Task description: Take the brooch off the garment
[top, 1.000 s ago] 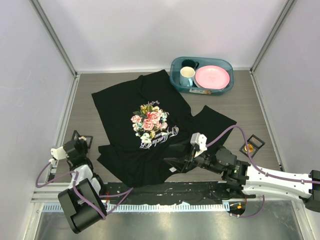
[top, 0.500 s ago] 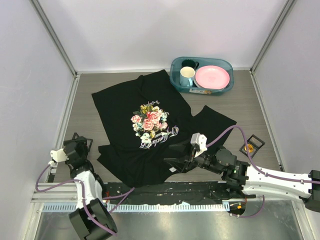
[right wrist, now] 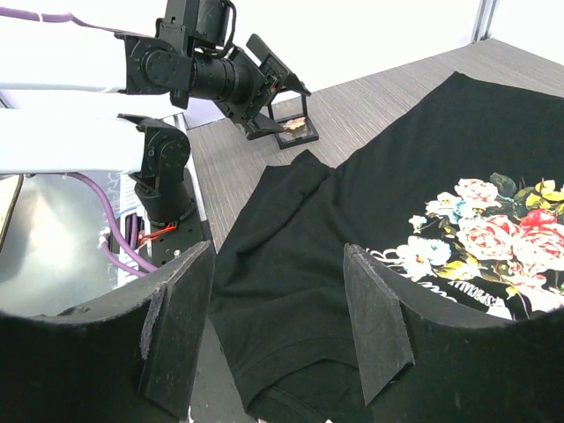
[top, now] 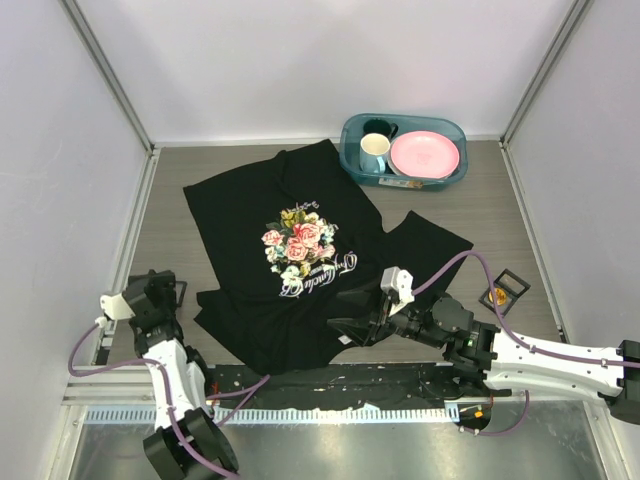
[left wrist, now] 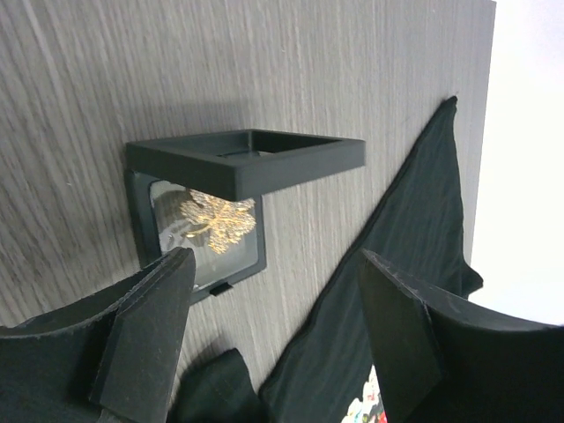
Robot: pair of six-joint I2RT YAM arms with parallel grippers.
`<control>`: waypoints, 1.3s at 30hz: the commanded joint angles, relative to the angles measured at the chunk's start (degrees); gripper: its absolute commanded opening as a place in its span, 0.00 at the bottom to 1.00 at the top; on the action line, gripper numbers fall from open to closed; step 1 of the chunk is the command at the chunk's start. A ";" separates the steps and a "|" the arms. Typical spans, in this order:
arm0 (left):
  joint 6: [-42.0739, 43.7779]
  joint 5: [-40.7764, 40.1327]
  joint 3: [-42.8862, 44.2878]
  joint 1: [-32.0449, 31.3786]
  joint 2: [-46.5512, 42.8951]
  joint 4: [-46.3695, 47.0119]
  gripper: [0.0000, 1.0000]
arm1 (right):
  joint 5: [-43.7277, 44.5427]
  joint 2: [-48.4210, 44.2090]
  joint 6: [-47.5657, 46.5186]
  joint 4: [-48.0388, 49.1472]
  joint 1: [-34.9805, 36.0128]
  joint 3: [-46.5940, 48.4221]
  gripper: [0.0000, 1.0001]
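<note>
Left hand [left wrist: 275, 264] and right hand [right wrist: 278, 264] spread wide, nothing in either.
Under the left hand sits an open black case [left wrist: 247, 160] holding a gold leaf-shaped ornament [left wrist: 211, 220], with the garment [left wrist: 397, 229] just to its right. The right hand hovers over the garment's collar end. The brooch [top: 494, 297] lies off to its right on the counter [top: 480, 200], in a second case [top: 512, 284], clear of the fabric.

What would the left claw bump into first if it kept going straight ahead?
Most likely the little open black box with a gold leafy piece inside, sitting on the table right ahead of the left claw. Depth is hard to judge.
</note>
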 commanded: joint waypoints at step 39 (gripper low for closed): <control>21.58 8.26 45.72 -71.19 8.41 -13.99 0.93 | 57.09 -8.84 35.80 -67.42 -0.30 27.19 0.90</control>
